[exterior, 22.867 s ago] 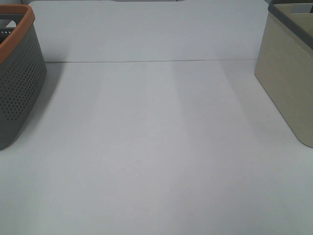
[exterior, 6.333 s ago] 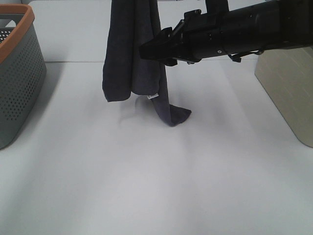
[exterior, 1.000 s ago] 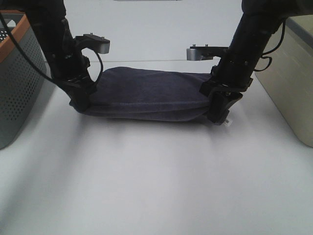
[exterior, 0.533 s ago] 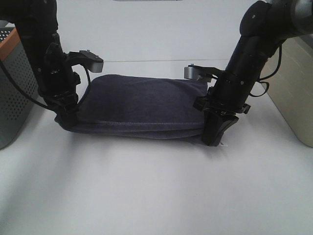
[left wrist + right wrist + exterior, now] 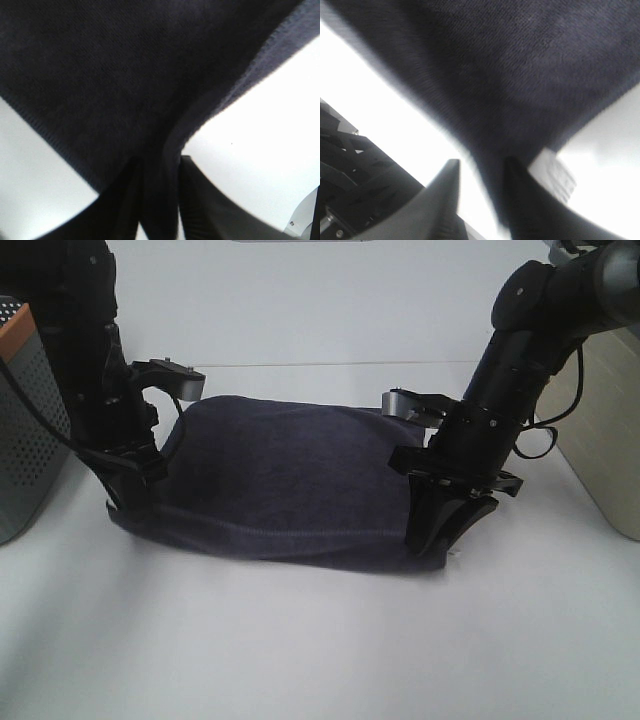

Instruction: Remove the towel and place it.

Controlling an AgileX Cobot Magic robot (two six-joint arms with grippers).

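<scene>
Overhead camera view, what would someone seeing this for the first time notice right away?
A dark towel is stretched across the middle of the white table. The left hand pinches one front corner and the right hand the other. At the sides stand a perforated grey basket with an orange rim on the left and a beige bin on the right.

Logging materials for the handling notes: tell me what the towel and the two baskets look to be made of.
Towel: dark navy woven fabric, matte, with a fine weave and stitched hem; probably cotton or microfibre.
Left basket: looks like grey moulded plastic with punched holes and an orange rim.
Right basket: beige, smooth, faintly ribbed wall, likely plastic; dark rim partly in view.
</scene>
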